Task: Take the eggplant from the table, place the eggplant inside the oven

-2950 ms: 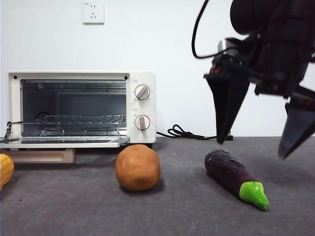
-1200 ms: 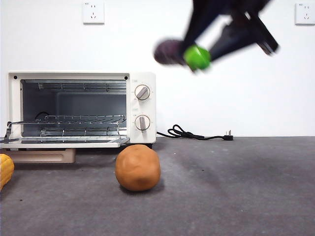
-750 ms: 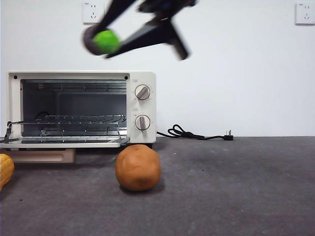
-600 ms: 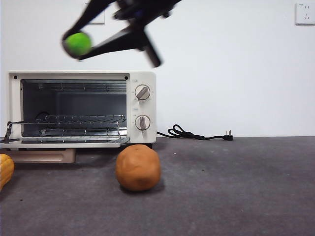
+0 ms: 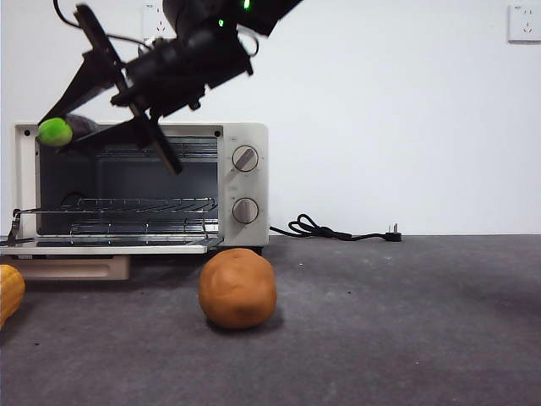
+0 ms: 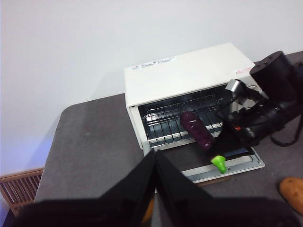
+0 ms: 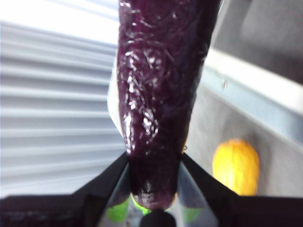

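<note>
The right gripper (image 5: 63, 135) is clamped on the eggplant (image 7: 158, 94), holding it in the air in front of the oven (image 5: 241, 182), level with the top of the oven's open mouth near its left side. The eggplant's green cap (image 5: 54, 132) points toward the viewer in the front view. From the left wrist view, the eggplant (image 6: 196, 131) hangs over the lowered door (image 6: 246, 165), its purple end toward the wire rack (image 6: 175, 116). The left gripper (image 6: 155, 189) waits well away, its jaws pressed together on nothing. On the table (image 5: 406, 338), a brown ball (image 5: 237, 288) sits just in front of the oven's right corner. A yellow item (image 5: 8, 292) lies at the table's left edge.
</note>
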Robot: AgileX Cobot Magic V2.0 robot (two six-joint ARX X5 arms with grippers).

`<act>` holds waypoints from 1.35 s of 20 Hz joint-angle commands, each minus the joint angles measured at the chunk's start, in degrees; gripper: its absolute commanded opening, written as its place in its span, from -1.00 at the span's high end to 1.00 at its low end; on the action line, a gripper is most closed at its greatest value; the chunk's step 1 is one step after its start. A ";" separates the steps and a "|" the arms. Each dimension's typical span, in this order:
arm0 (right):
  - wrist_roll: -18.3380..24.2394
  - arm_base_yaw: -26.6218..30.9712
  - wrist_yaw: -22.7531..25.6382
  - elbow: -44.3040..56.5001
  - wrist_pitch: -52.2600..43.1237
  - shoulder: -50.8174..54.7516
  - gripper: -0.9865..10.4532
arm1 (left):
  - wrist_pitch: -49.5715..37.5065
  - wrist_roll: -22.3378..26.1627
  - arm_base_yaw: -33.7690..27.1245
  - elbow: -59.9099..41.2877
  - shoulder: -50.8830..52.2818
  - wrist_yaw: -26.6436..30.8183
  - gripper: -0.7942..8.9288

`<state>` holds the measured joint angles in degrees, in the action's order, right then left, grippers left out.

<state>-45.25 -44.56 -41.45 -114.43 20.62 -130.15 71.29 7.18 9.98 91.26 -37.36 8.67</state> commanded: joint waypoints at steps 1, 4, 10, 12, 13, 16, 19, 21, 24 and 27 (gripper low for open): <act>-10.73 0.81 1.92 -0.15 -4.87 -3.23 0.85 | -0.15 -0.59 0.26 -0.33 0.13 -0.15 0.85; -13.51 1.60 8.13 -0.15 -6.56 -4.74 0.85 | 0.04 -0.59 0.33 -0.33 0.13 -0.22 0.85; -16.72 2.51 21.31 -0.15 -10.25 -4.76 0.85 | 1.16 -0.59 2.36 -0.33 0.13 -0.11 0.85; -16.70 2.51 24.72 -0.15 -11.65 -4.76 0.85 | 1.29 -0.59 3.17 -0.33 0.13 -0.09 0.85; -16.70 2.49 26.08 -0.15 -12.09 -4.76 0.82 | 1.29 -0.57 3.54 -0.33 0.13 -0.09 0.85; -16.70 2.49 30.49 -0.15 -13.40 -4.76 0.81 | 1.31 -0.57 4.37 -0.33 0.13 -0.07 0.85; -16.68 2.49 31.80 -0.15 -16.37 -4.76 0.50 | 1.42 -0.57 5.07 -0.33 0.13 -0.07 0.85; -16.65 2.49 31.98 -0.15 -17.81 -4.76 0.43 | 1.62 -0.57 5.35 -0.33 0.13 -0.07 0.85; -16.65 2.49 32.06 -0.15 -17.64 -4.76 0.43 | 1.75 -0.57 5.35 -0.33 0.13 -0.07 0.85; -16.39 2.47 31.21 -0.15 -17.68 -4.76 0.42 | 2.19 -0.57 5.57 -0.33 0.13 -0.07 0.85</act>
<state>-61.91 -41.93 -10.17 -114.54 3.33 -134.08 73.49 6.98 15.31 91.26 -37.39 8.58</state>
